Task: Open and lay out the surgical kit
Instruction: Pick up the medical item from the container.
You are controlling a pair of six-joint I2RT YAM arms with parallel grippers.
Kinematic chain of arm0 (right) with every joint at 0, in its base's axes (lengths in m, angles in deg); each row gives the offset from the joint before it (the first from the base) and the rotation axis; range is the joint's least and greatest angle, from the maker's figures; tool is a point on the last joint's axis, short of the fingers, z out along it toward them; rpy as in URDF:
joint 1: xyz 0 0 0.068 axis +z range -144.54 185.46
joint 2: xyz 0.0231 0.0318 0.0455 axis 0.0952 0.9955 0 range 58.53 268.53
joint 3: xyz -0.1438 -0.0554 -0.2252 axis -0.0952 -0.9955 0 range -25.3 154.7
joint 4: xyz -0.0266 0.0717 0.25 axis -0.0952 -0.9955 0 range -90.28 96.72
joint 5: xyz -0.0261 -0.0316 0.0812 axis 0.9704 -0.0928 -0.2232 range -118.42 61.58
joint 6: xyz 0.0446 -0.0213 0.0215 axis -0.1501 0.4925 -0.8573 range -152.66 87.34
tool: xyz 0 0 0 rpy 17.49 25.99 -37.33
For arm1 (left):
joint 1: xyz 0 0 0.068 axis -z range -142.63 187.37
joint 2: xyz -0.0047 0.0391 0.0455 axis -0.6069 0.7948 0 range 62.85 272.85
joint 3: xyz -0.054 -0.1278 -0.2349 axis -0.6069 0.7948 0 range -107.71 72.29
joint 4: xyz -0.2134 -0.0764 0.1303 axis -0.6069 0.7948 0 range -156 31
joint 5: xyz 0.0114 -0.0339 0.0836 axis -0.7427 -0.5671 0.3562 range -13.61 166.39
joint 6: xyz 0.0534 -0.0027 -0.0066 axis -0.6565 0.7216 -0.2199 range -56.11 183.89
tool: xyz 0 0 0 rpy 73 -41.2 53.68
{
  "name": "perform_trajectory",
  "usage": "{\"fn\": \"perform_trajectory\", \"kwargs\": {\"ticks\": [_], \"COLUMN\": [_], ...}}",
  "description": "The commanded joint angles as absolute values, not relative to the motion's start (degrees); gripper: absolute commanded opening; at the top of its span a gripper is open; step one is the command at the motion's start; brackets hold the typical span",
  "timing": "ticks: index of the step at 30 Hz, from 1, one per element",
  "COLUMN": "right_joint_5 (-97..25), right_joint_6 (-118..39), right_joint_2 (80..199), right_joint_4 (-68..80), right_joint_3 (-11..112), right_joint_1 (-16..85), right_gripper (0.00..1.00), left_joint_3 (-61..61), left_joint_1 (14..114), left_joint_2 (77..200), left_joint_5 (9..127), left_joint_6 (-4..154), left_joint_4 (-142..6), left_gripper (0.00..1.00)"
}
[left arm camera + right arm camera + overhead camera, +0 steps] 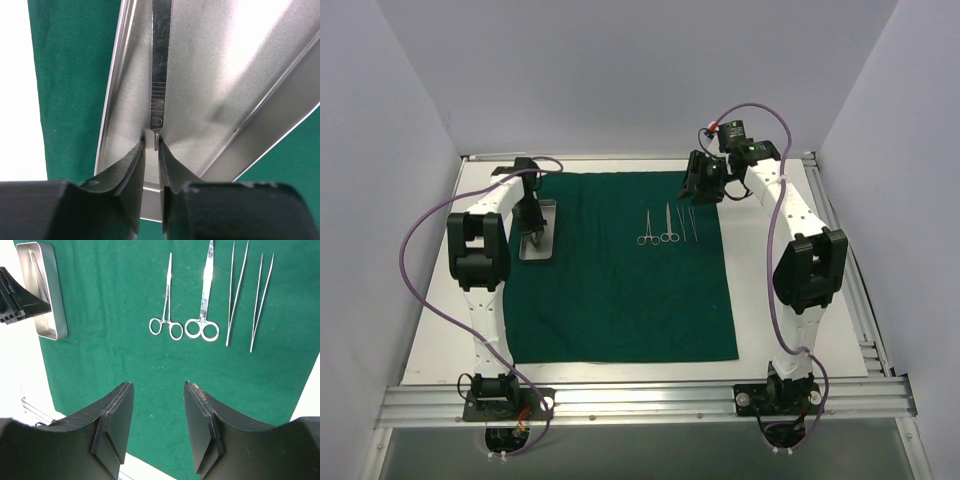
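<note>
from above, the green drape lies spread flat on the table, so we judge the opening done; forceps, scissors, tweezers and second tweezers lie in a row on it; the steel tray sits at the drape's left edge with the left gripper down in it; the right gripper hovers by the far right corner.

in the left wrist view, the fingers stand nearly together around the thin tip of a scalpel handle lying in the tray; we cannot tell whether they bite; this piece, we judge, remains to be laid out.

in the right wrist view, the claw is part open and empty above the drape.
</note>
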State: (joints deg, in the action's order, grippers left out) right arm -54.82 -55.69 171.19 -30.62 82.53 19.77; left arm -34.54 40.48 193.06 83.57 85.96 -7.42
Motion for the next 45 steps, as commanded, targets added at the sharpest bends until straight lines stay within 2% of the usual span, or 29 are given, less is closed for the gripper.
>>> {"fn": "perform_trajectory", "kwargs": {"ticks": [1, 7, 12, 35, 45], "right_joint_5": [-55.3, -55.3, -55.4, -56.8, -60.8], "right_joint_6": [-55.3, -55.5, -55.5, -56.0, -56.5], "right_joint_2": [171.6, 171.8, 172.1, 172.3, 172.7], "right_joint_4": [-32.6, -32.6, -32.5, -27.5, -22.8], "right_joint_3": [84.9, 85.4, 85.4, 83.4, 83.8], "right_joint_1": [19.9, 20.0, 20.1, 22.6, 25.3], "right_gripper": [0.45, 0.45, 0.45, 0.45, 0.46], "left_joint_3": [-35.8, -34.6, -34.6, -33.6, -25.4], "left_joint_1": [39.6, 39.7, 39.6, 40.5, 42.5], "left_joint_2": [195.6, 195.4, 195.5, 181.2, 166.1], "left_joint_5": [84.0, 83.9, 83.8, 79.3, 70.2], "left_joint_6": [86.3, 86.3, 86.0, 86.1, 87.2], "left_joint_4": [-9.6, -10.3, -10.5, -4.3, -5.4], "left_gripper": [0.24, 0.17, 0.02, 0.02, 0.02]}}
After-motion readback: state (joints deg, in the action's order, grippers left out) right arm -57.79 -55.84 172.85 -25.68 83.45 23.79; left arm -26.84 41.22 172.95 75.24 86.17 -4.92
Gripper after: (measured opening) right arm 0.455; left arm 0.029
